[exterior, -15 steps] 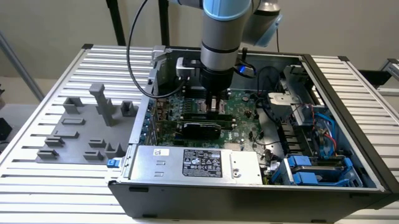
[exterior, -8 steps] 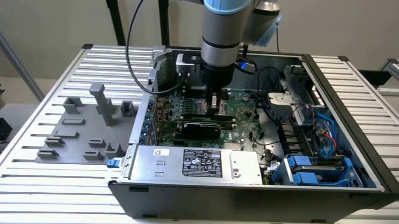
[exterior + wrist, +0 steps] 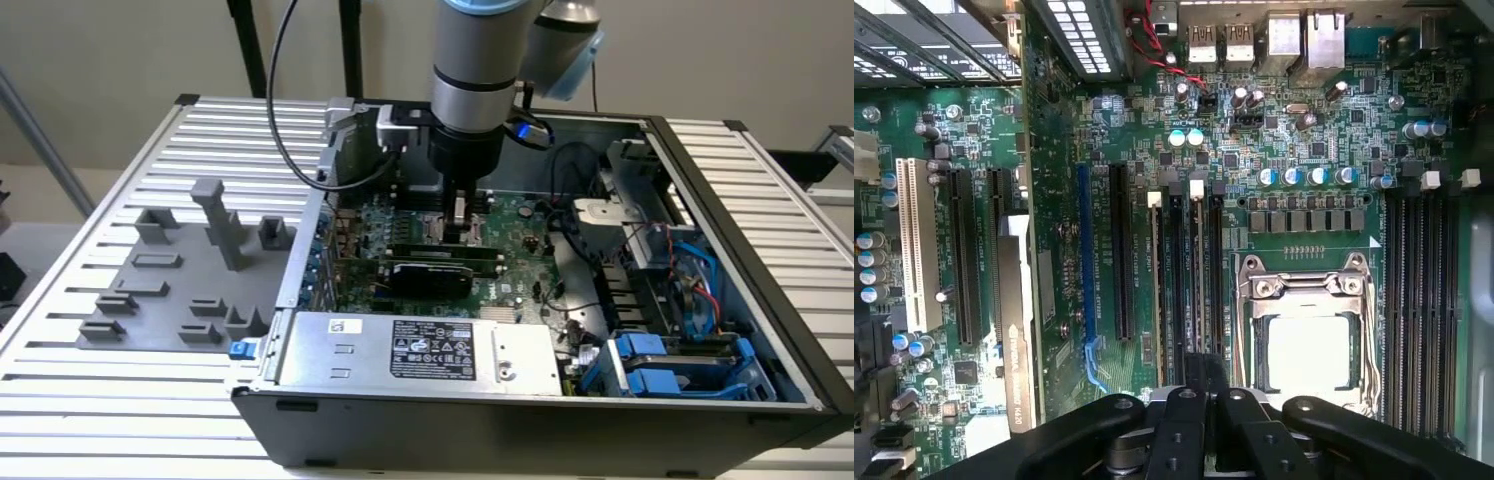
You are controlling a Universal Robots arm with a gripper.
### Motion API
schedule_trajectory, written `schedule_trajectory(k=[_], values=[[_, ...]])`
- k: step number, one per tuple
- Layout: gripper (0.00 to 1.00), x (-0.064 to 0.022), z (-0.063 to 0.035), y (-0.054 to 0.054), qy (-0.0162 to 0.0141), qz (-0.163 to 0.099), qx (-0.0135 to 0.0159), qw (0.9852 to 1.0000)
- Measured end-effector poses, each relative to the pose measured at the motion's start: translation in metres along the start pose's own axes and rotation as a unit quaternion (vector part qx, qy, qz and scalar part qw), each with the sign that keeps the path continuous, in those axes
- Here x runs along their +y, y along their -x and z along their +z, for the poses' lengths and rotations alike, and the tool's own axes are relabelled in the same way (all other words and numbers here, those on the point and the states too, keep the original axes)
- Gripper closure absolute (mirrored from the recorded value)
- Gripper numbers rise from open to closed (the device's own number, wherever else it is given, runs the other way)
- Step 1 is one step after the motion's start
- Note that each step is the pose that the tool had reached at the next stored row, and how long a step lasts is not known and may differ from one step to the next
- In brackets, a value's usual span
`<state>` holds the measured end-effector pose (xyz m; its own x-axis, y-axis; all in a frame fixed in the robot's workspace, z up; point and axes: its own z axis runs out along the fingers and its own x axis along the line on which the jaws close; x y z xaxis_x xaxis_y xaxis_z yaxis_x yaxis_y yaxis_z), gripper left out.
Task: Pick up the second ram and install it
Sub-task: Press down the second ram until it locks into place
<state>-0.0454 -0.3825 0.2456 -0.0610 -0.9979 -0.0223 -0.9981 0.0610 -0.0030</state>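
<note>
My gripper (image 3: 461, 228) reaches down into the open computer case (image 3: 534, 425), over the green motherboard (image 3: 514, 225). In the wrist view my gripper (image 3: 1194, 378) stands over the black memory slots just beside the CPU socket (image 3: 1309, 345). The second ram (image 3: 1199, 280) appears edge-on as a thin strip that runs from between my fingers along one of these slots, up to a white latch (image 3: 1197, 187). The jaws stand close together on it. Another stick (image 3: 1156, 290) sits in a neighbouring slot.
Four bare black memory slots (image 3: 1419, 300) lie on the socket's other side. A graphics card (image 3: 427, 270) sits close to my gripper, with the power supply (image 3: 414, 350) in front. Cables and blue drive cages (image 3: 667, 365) fill the exterior view's right. A grey fixture tray (image 3: 174, 280) lies outside the case.
</note>
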Motion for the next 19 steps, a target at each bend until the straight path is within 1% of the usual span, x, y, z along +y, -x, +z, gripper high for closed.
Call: schedule_trajectory(k=[12, 15, 18, 19], values=[[1.00, 0.0003, 0.0001, 0.0000, 0.0001, 0.000, -0.0001, 1.0000], [1.00, 0.0006, 0.0029, 0.0020, 0.0001, 0.000, 0.0000, 1.0000], [1.00, 0.0008, 0.0077, 0.0051, 0.0000, 0.000, -0.0003, 1.0000], [1.00, 0.0008, 0.0088, 0.0054, 0.0004, 0.000, 0.0000, 1.0000]])
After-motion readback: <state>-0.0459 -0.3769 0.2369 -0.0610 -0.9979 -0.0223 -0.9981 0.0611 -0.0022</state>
